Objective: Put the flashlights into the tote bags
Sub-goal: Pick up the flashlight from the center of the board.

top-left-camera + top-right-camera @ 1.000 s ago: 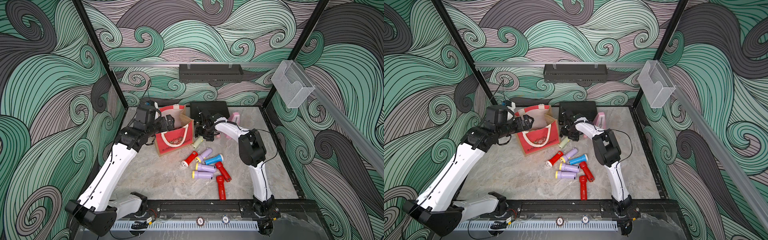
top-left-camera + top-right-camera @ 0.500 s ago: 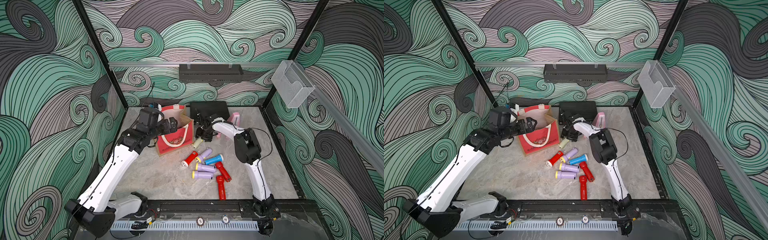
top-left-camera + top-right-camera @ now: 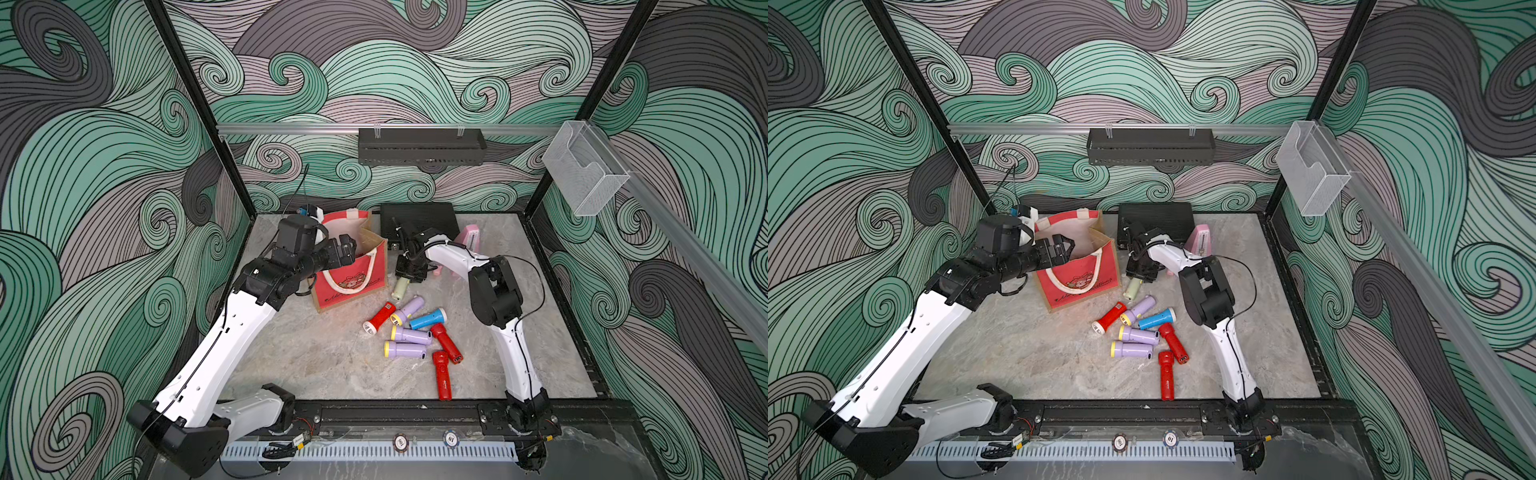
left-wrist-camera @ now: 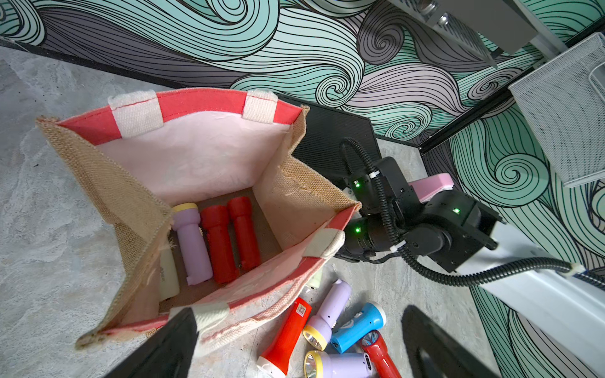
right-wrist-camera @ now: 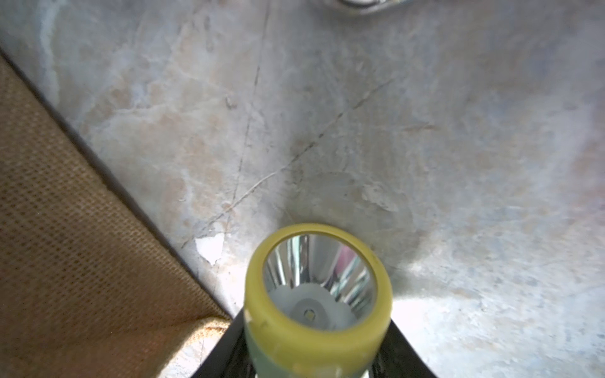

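Note:
The red-fronted tote bag (image 3: 351, 282) (image 3: 1077, 278) stands open at the back left. Inside it lie a lilac flashlight (image 4: 193, 242), two red flashlights (image 4: 219, 242) and a pale one (image 4: 168, 275). My left gripper (image 3: 347, 251) (image 4: 294, 353) hangs open over the bag's near rim (image 4: 203, 101). My right gripper (image 3: 409, 270) (image 5: 314, 350) is shut on a pale green flashlight (image 3: 401, 287) (image 5: 317, 294) with a yellow head, which lies on the table beside the bag's jute side. Several more flashlights (image 3: 411, 334) (image 3: 1138, 336), red, lilac and one blue, lie in a heap in front.
A black ribbed case (image 3: 417, 220) and a pink metronome (image 3: 469, 237) stand behind my right gripper. A black shelf (image 3: 422, 145) hangs on the back wall and a silver wire-mesh holder (image 3: 582, 170) on the right rail.
My right gripper's jaws have closed round the pale green flashlight. The left gripper has stayed over the bag's rim. The right arm's elbow has shifted left.

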You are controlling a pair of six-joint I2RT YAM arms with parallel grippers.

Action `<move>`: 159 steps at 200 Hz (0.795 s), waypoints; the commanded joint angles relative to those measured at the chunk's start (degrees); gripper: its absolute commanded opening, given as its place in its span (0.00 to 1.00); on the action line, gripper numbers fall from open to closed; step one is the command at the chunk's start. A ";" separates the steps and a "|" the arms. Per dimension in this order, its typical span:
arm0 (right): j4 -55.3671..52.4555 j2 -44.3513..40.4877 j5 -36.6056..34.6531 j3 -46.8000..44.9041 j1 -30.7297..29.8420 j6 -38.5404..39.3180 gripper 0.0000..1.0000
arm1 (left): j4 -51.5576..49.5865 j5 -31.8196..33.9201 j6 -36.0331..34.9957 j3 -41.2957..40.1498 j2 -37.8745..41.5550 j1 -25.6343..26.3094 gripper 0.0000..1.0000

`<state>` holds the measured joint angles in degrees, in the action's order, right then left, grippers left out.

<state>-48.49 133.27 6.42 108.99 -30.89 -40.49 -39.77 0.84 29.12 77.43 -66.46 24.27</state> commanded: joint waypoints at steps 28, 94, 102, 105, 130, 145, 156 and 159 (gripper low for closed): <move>-0.38 -1.39 -2.11 -3.25 1.06 0.63 0.43 | 0.97 0.74 0.06 0.18 1.01 0.41 0.99; 0.43 -1.52 -2.99 -4.80 1.81 1.71 0.47 | 1.35 0.75 0.15 0.18 0.96 0.43 0.99; 0.42 -1.61 -3.02 -4.96 1.89 1.77 0.43 | 1.29 0.77 0.19 0.26 1.03 0.43 0.99; 0.48 -1.61 -2.98 -5.00 1.92 1.81 0.42 | 1.30 0.74 0.15 0.27 1.01 0.45 0.99; 0.85 -1.96 -3.00 -5.44 2.00 1.99 0.39 | 1.27 0.65 -0.02 0.77 0.98 0.43 0.99; 1.23 -2.27 -2.92 -5.62 2.06 2.08 0.36 | 1.61 0.15 -0.05 1.10 0.93 0.57 0.99; 1.70 -2.69 -2.82 -5.78 2.07 2.49 0.34 | 1.93 -0.38 -0.20 1.39 0.97 0.51 0.98; 1.91 -2.86 -2.86 -5.74 2.07 2.58 0.33 | 2.04 -0.69 -0.20 1.50 0.99 0.53 0.99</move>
<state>-45.82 131.33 5.13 104.79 -29.34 -38.02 -39.11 0.95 29.12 77.43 -66.46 24.29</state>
